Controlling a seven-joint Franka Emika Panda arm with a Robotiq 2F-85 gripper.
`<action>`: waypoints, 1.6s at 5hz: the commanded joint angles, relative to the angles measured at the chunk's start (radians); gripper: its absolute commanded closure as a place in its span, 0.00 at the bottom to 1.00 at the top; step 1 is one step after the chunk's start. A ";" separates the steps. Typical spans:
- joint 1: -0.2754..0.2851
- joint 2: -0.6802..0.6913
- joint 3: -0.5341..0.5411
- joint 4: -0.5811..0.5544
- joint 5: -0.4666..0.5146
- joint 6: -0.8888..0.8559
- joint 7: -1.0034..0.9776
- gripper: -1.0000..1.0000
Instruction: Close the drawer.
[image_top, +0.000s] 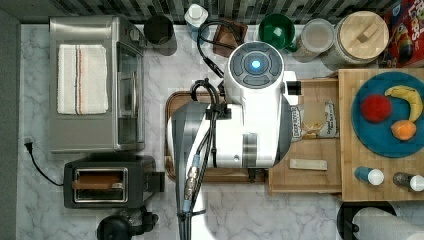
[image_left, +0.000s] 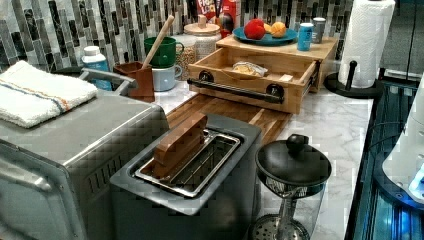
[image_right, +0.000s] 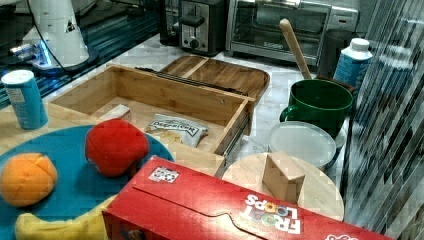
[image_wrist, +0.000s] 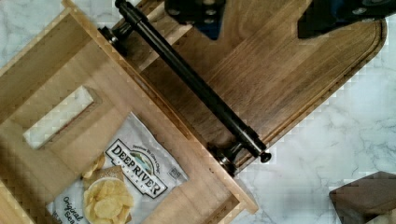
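Observation:
The drawer (image_top: 310, 150) is a shallow light-wood box, pulled out from under the slab (image_top: 350, 165). In it lie a bag of chips (image_wrist: 116, 182) and a small white block (image_wrist: 58, 116). Its black bar handle (image_wrist: 191, 79) runs along the front edge, also seen in the left view (image_left: 235, 91). The drawer (image_right: 150, 95) stands open in the right view too. My gripper (image_wrist: 268, 14) is open, its fingers (image_wrist: 201, 11) spread wide over the dark wooden tray (image_wrist: 280, 70), just off the handle and holding nothing. In the top view my arm (image_top: 250, 115) covers the drawer's front.
The slab carries a blue plate (image_top: 387, 120) of toy fruit and two shakers. A toaster oven (image_top: 95, 85), toaster (image_top: 107, 182) and French press (image_left: 292, 170) stand beside the tray. Mugs, jars and a cereal box (image_right: 225, 210) line the back wall. A paper towel roll (image_left: 367, 40) stands by the slab.

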 joint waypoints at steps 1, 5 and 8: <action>0.005 0.001 0.005 0.000 -0.001 0.002 -0.013 1.00; 0.052 0.033 0.062 -0.026 0.000 0.023 -0.277 0.00; 0.073 0.104 0.111 -0.095 -0.069 0.175 -0.588 0.00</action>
